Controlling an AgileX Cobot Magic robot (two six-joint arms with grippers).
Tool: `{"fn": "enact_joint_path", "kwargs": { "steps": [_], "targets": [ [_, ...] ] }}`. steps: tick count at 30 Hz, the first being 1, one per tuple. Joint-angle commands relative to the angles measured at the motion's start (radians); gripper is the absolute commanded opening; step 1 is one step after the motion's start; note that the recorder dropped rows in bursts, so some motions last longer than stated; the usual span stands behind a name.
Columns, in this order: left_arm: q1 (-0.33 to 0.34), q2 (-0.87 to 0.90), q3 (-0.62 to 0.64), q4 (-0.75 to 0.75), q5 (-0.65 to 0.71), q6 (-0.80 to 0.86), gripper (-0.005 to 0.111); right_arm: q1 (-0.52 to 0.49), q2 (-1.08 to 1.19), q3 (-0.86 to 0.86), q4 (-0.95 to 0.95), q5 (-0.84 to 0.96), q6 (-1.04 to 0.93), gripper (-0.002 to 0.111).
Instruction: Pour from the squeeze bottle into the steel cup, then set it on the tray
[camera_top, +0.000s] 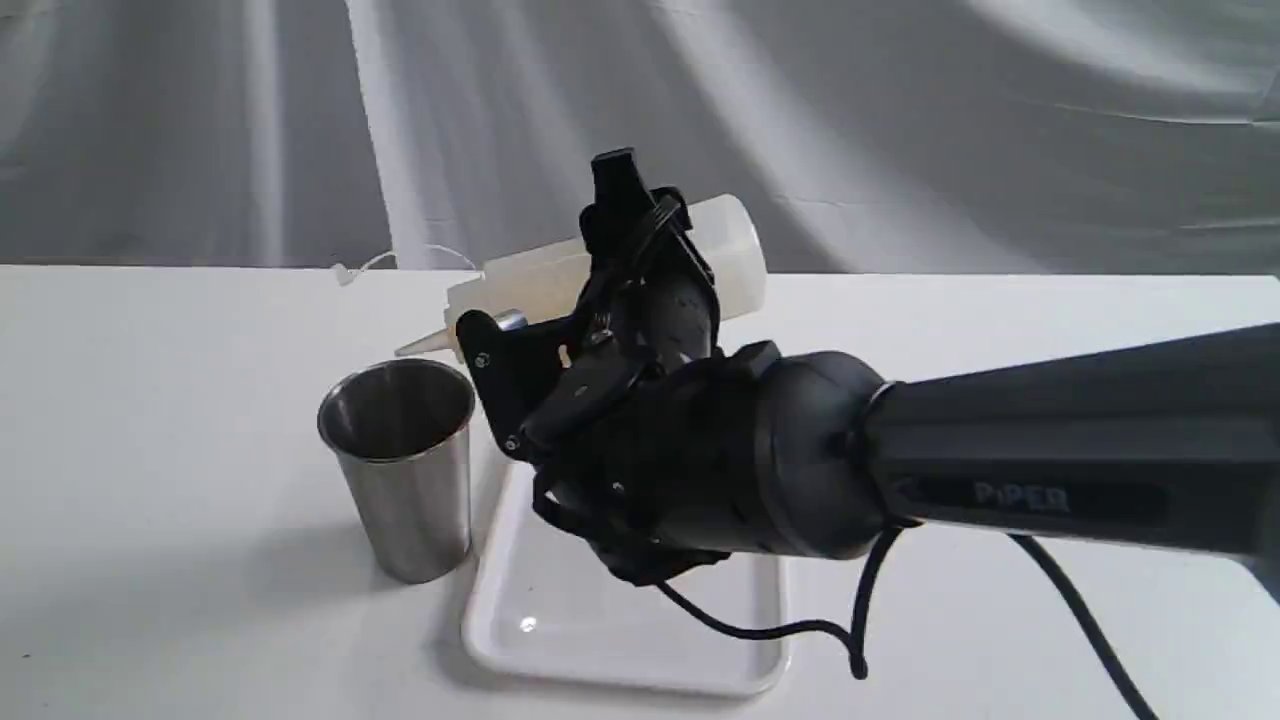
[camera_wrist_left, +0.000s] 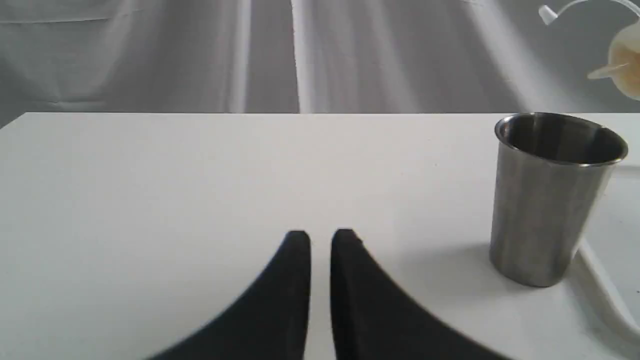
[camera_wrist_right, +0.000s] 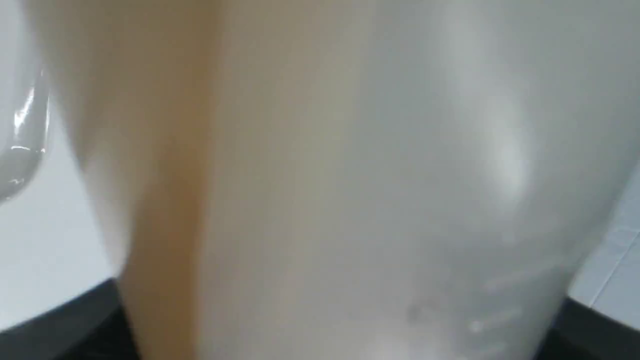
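Observation:
The squeeze bottle is tipped almost level, and its cone nozzle points left just above the far rim of the steel cup. My right gripper is shut on the bottle's body. In the right wrist view the bottle fills the picture, with amber liquid pooled along one side. I see no stream leaving the nozzle. The cup stands upright beside the left edge of the white tray. My left gripper is held well above the table, left of the cup, shut on nothing.
The bottle's tethered cap strap hangs out past the nozzle. A black cable from the right arm droops over the tray. The white table backs onto a grey cloth backdrop.

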Motion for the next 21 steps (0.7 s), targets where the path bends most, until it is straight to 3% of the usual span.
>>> {"fn": "enact_joint_path", "kwargs": {
  "steps": [1,21],
  "targets": [
    [-0.002,-0.003,0.004,0.000,-0.007,0.000,0.008,0.002,-0.014,-0.011,-0.032,0.032,-0.022,0.000],
    [-0.002,-0.003,0.004,0.000,-0.007,-0.004,0.008,0.002,-0.014,-0.058,-0.032,0.029,-0.167,0.000]
  ]
}}
